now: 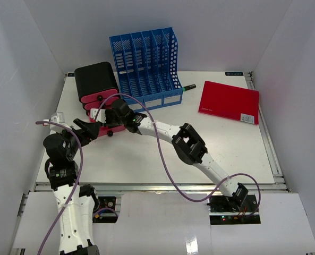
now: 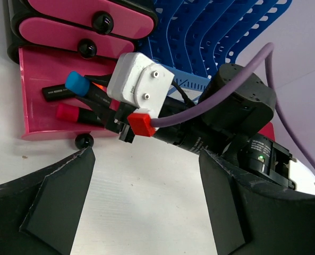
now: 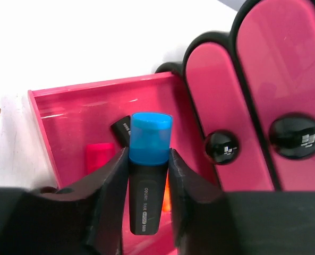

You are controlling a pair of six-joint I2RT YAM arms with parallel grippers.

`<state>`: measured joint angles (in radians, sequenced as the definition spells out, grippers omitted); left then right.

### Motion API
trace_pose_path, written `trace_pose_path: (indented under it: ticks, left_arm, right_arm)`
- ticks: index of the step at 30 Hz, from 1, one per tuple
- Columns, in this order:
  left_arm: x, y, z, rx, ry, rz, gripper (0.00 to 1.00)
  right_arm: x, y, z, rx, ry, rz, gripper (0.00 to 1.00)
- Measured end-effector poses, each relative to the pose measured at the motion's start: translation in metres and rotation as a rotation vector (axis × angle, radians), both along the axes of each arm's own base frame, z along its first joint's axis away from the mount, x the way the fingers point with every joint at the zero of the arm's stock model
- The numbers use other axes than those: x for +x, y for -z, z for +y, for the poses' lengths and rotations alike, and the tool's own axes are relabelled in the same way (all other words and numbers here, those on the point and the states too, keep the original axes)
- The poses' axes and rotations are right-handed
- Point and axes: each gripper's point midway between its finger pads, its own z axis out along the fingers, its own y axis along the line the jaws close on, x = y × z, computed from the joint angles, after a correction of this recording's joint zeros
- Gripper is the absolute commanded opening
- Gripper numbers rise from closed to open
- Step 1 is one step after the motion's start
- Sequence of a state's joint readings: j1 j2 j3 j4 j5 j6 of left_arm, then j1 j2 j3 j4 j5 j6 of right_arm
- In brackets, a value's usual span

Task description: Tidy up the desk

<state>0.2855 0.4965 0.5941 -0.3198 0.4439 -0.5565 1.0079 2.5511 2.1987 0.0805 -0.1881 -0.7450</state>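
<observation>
Desk had a pink tray half hidden by the right gripper, holding a blue marker. Left gripper stood wide. Room lay at 4 o'clock.

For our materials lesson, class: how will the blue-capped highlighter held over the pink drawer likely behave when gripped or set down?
The blue-capped highlighter looks like rigid plastic, so it should feel stiff in the right hand. Its smooth body may slip. Its rounded edges could let it roll slightly in the pink drawer.
</observation>
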Motion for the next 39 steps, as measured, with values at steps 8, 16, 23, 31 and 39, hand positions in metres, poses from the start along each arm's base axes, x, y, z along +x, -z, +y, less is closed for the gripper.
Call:
trace_pose_path:
  ticks: [8,16,23,31,39]
  left_arm:
    - [-0.001,0.003,-0.002,-0.003,0.008,0.012,0.91]
    - [0.000,0.007,-0.013,-0.029,0.085,0.034,0.91]
    - [-0.002,0.017,-0.022,-0.049,0.144,0.057,0.91]
    - [-0.003,0.028,-0.026,-0.067,0.169,0.085,0.91]
    - [-0.001,0.031,-0.026,-0.072,0.171,0.099,0.91]
  right_arm:
    - [0.008,0.003,-0.004,0.022,0.022,0.039,0.72]
    - [-0.016,-0.039,-0.049,-0.053,-0.190,0.188,0.76]
    - [-0.020,-0.167,-0.189,0.032,-0.362,0.147,0.77]
    - [0.042,-0.171,-0.342,0.138,-0.027,0.290,0.65]
    - [0.152,-0.134,-0.458,0.413,0.630,0.571,0.50]
